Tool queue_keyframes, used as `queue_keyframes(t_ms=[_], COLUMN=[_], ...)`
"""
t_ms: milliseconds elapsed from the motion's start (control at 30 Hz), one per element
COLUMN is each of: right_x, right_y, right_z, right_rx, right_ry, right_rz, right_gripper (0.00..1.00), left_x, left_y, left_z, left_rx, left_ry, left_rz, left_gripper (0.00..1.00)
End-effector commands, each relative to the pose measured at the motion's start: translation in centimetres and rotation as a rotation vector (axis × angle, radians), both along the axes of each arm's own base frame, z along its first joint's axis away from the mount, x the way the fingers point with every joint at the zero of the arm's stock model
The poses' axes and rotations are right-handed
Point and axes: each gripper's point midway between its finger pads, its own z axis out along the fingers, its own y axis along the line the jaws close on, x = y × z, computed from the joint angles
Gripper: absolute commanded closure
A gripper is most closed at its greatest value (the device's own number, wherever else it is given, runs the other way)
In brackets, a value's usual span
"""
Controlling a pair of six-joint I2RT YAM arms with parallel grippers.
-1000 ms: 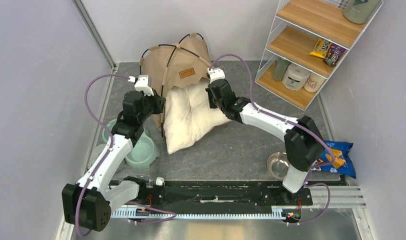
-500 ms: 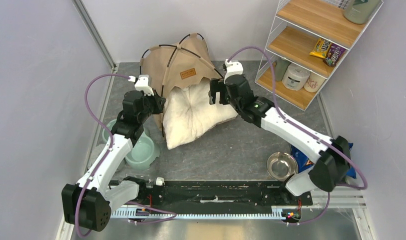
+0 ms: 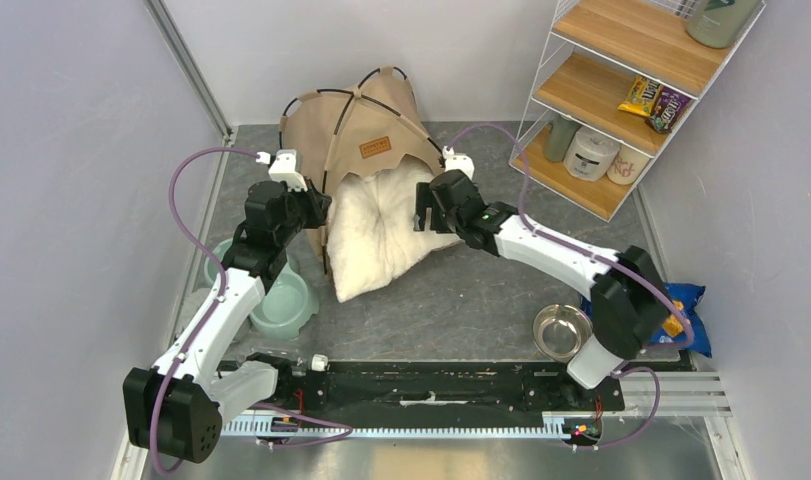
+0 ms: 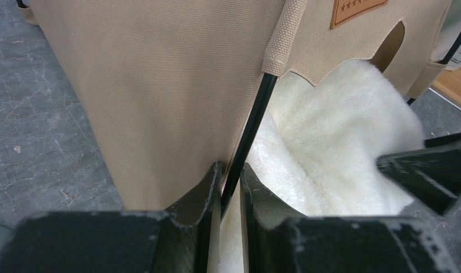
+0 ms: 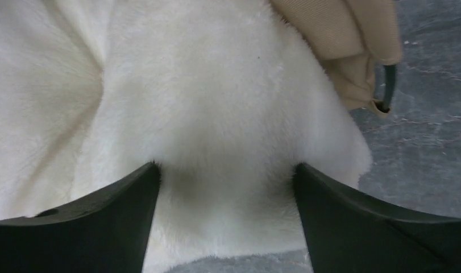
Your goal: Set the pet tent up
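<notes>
Cushioning step: my left gripper (image 4: 231, 170) pinches a thin black pole (image 4: 252, 125) of the tan fabric pet tent (image 4: 154, 85); right gripper (image 5: 225, 170), spread, straddles the fluffy white pillow (image 5: 205, 85); next, probably: grip, push inside.

The grey stone-patterned desk (image 3: 481, 290) carries the pet tent (image 3: 316, 135) at its far middle, with a white pillow (image 3: 381, 235) spilling from the doorway onto the surface. A green bowl (image 3: 291, 308) sits at the left. A steel bowl (image 3: 561, 330) and a blue snack bag (image 3: 684, 305) lie near right. A wire shelf (image 3: 586, 90) stands at the far right corner.
</notes>
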Motion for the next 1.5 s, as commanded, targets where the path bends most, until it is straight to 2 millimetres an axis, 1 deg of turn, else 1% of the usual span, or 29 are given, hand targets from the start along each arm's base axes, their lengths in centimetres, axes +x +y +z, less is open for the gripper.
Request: queue_keyframes(t_ms=[0,33,67,100,133,167,200,267,367,433,500,567,633,700,767,800,833,867,900,967,1000,1033,1167,1200,1233,1333,1367,1467], right_x=[2.4,2.7,3.2,3.6,4.0,4.2,4.6,5.1,5.8,6.2,6.8,7.5,8.5,9.3,9.3,9.1,8.8,8.3,7.6,6.3,5.8,5.3,3.7,3.3,2.8,1.6,1.2,0.0], right_y=[3.7,4.4,5.0,5.4,5.7,6.0,6.2,6.6,7.6,7.9,8.3,8.7,8.7,8.5,8.1,7.7,7.3,7.0,6.6,5.8,5.4,5.1,3.2,2.9,2.7,1.9,1.8,2.5], right_z=[-0.6,-1.0,-1.0,-1.1,-0.9,-0.8,-0.3,0.9,4.0,6.2,7.3,7.4,6.5,4.6,2.6,2.0,1.3,1.3,1.1,2.2,2.5,3.0,3.9,4.5,4.5,5.6,6.1,6.8], right_rx=[0.111,0.116,0.124,0.128,0.13,0.13,0.134,0.136,0.142,0.117,0.093,0.073,0.044,0.008,-0.022,-0.028,-0.032,-0.028,-0.022,0.004,0.01,0.017,-0.031,-0.028,-0.033,-0.02,-0.013,0.009], right_ry=[-0.036,-0.037,-0.047,-0.051,-0.061,-0.072,-0.091,-0.138,-0.278,-0.391,-0.464,-0.511,-0.54,-0.52,-0.465,-0.438,-0.406,-0.387,-0.366,-0.349,-0.336,-0.328,-0.236,-0.229,-0.212,-0.201,-0.202,-0.196], right_rz=[0.023,0.047,0.056,0.059,0.064,0.071,0.078,0.1,0.146,0.166,0.178,0.192,0.173,0.14,0.113,0.094,0.079,0.072,0.067,0.057,0.055,0.052,0.04,0.037,0.044,0.057,0.066,0.146], right_gripper=[0.16,0.27,0.4,0.59,0.76,0.89,1.0,1.0,1.0,1.0,1.0,1.0,1.0,1.0,1.0,0.97,0.87,0.75,0.66,0.45,0.37,0.33,0.21,0.18,0.17,0.11,0.1,0.1], left_x=[0.3,0.3,0.3,0.3,0.3,0.2,0.2,0.2,0.3,0.3,0.4,0.5,0.5,0.6,0.5,0.5,0.5,0.5,0.5,0.5,0.5,0.5,0.4,0.4,0.4,0.3,0.3,0.4], left_y=[-0.2,-0.2,-0.2,-0.2,-0.4,-0.3,-0.3,-0.3,-0.4,-0.5,-0.6,-0.7,-0.7,-0.8,-0.9,-0.9,-0.9,-0.9,-0.8,-0.8,-0.8,-0.7,-0.6,-0.5,-0.4,-0.1,0.0,0.1], left_z=[2.2,2.2,2.2,2.2,2.2,2.2,2.2,2.1,2.2,2.1,1.9,1.7,1.4,1.3,1.3,1.4,1.4,1.4,1.4,1.4,1.4,1.3,1.3,1.3,1.3,1.2,1.2,1.3], left_rx=[-0.048,-0.048,-0.047,-0.048,-0.071,-0.048,-0.047,-0.045,-0.048,-0.052,-0.054,-0.057,-0.058,-0.061,-0.063,-0.063,-0.064,-0.064,-0.064,-0.062,-0.061,-0.06,-0.048,-0.044,-0.039,-0.027,-0.026,-0.025], left_ry=[-0.035,-0.035,-0.036,-0.035,-0.027,-0.033,-0.033,-0.031,-0.032,-0.031,-0.027,-0.022,-0.012,-0.008,-0.007,-0.009,-0.009,-0.011,-0.011,-0.01,-0.011,-0.009,-0.011,-0.012,-0.014,-0.013,-0.013,-0.015], left_rz=[0.017,0.015,0.015,0.014,0.017,0.008,0.006,0.006,0.003,-0.002,-0.002,-0.004,-0.007,-0.01,-0.012,-0.012,-0.012,-0.012,-0.011,-0.009,-0.008,-0.005,-0.006,0.0,0.005,0.016,0.019,0.026], left_gripper=[0.77,0.77,0.77,0.77,0.77,0.77,0.77,0.77,0.77,0.77,0.77,0.77,0.77,0.77,0.77,0.77,0.77,0.77,0.77,0.77,0.77,0.77,0.78,0.78,0.78,0.78,0.78,0.78])
